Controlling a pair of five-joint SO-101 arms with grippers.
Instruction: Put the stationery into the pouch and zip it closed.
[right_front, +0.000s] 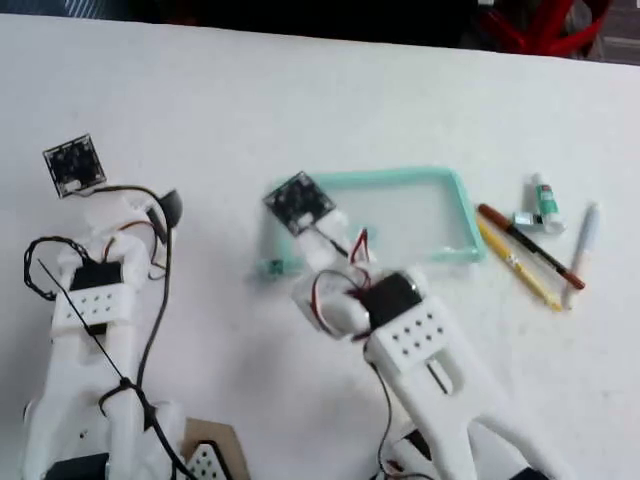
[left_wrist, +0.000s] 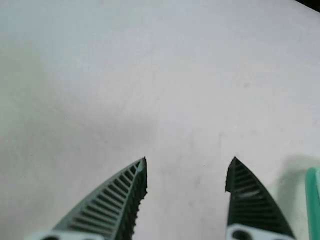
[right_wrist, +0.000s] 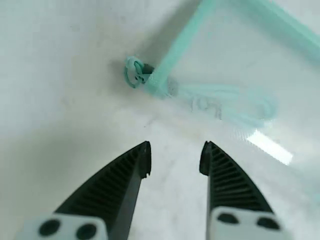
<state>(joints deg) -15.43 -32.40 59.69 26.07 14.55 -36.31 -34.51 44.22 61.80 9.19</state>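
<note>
pouch: clear soft pouch with a mint-green border, lying flat mid-table; looks to hold none of the stationery.
zip pull: small green ring at the pouch corner nearest the right arm; whether the zip is open cannot be told.
stationery: lies on the table just beside the pouch's far short end, well apart from both arms. red-brown pen, yellow pencil, white pen, small green-and-white tube.
right gripper: jaws parted, holding nothing, hovering above the pouch close to the zip-pull corner.
left gripper: jaws wide apart, empty, over bare table, off to the side of the pouch.
step, judged: nothing packed yet; pouch mouth must be opened or steadied first.
handling, pouch: light, floppy, slick film; likely to slide when pushed. best held at the stiffer green border or the ring.
handling, pens: light, rigid, round, apt to roll. pinch across the barrel near the middle, one at a time.
risk: pens lie crossed and touching, so lifting one may drag its neighbour.
</note>
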